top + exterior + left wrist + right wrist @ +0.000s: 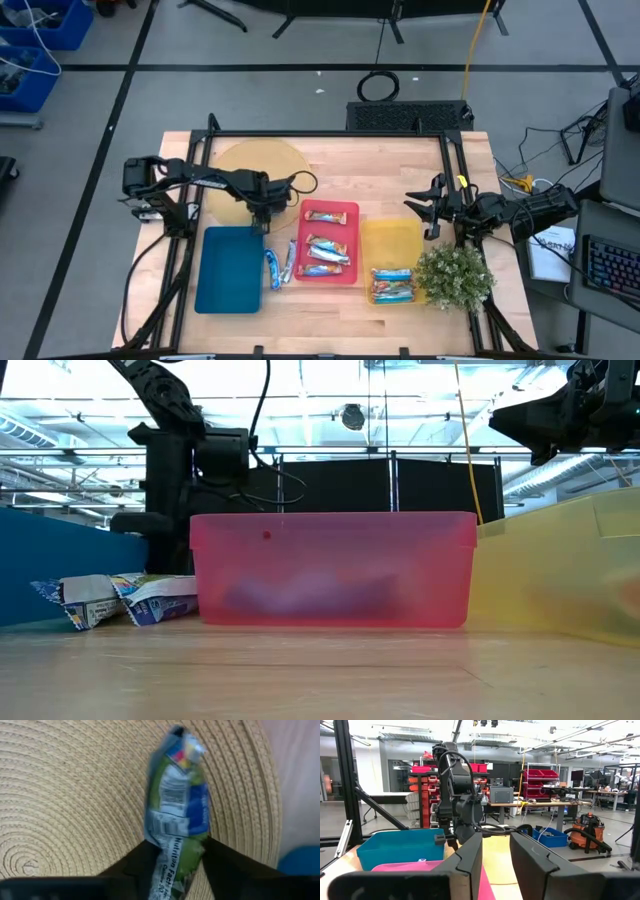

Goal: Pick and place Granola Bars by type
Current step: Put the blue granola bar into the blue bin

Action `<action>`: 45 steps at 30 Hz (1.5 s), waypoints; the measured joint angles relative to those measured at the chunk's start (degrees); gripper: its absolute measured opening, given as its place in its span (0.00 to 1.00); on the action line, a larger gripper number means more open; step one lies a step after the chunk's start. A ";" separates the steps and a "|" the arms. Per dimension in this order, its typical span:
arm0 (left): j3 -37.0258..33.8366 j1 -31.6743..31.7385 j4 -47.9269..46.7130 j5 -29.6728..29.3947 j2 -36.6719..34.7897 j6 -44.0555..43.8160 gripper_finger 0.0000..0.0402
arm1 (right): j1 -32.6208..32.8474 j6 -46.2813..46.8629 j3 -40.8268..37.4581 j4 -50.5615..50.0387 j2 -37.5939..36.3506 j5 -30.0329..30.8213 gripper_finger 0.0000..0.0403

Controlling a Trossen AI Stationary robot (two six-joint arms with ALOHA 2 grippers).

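A light blue and green Granola Bar lies flat on the round woven mat. My left gripper points down over it, just beyond the blue tray's far right corner, shut on the bar's end. Two more blue bars lie on the table between the blue tray and the red tray. Orange-brown bars lie in the red tray, and others at the yellow tray's near end. My right gripper waits open and empty at the table's right side. My left gripper pinches one end of the bar between its two fingers, one on each long side. The fingers come from above, pointing down, across the bar. The bar lies along the mat, its other end free.
A small green plant stands at the near right, beside the yellow tray. The black frame rails run round the table's edges. Bare wood shows along the near edge in front of the trays.
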 joint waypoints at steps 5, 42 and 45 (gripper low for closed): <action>0.04 0.12 -0.55 -0.05 -0.04 1.08 0.08 | 0.01 0.00 0.00 0.00 0.02 0.00 0.23; 4.45 -35.53 -28.05 8.17 -23.04 -51.15 0.11 | 0.00 0.00 -0.02 0.00 0.02 0.00 0.23; 2.80 -34.70 -27.68 7.07 -22.95 -53.96 0.21 | 0.01 0.00 -0.02 0.00 0.02 0.00 0.23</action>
